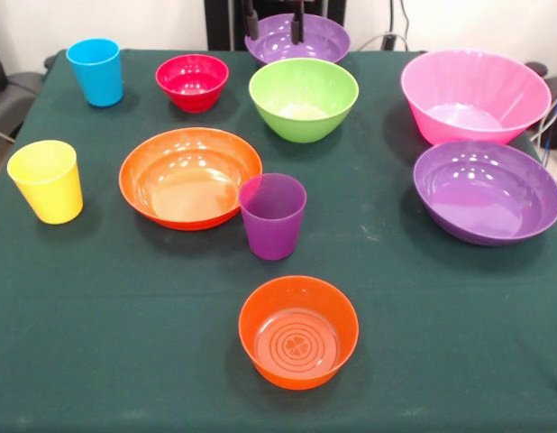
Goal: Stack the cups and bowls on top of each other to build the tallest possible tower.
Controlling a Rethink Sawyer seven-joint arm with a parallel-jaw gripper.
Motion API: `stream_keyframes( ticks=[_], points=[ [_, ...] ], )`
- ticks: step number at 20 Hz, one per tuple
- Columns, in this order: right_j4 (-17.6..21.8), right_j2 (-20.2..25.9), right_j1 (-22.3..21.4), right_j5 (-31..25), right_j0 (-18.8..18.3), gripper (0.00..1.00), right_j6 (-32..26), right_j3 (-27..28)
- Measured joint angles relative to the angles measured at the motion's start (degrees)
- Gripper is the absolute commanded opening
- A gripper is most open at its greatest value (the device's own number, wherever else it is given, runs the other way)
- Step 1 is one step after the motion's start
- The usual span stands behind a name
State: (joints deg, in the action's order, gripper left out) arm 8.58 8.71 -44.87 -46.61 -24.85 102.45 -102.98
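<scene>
The gripper, fingers spread apart and holding nothing, is seen just above the far purple bowl.

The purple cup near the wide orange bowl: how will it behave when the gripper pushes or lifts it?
The purple cup stands upright on a narrower base, so a high push would likely tip it. Its glossy, tapered wall may slip in a grip. It looks like thin plastic, probably light and fairly stiff.
</scene>
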Motion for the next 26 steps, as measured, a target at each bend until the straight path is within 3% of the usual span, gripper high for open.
stream_keyframes(
  ticks=[11, 26],
  points=[
    [1.8, 0.2, 1.7, 0.0, -1.4, 1.0, 0.0, 0.6],
    [6.6, 3.0, 6.2, 0.0, -8.2, 1.0, 0.0, 2.1]
  ],
)
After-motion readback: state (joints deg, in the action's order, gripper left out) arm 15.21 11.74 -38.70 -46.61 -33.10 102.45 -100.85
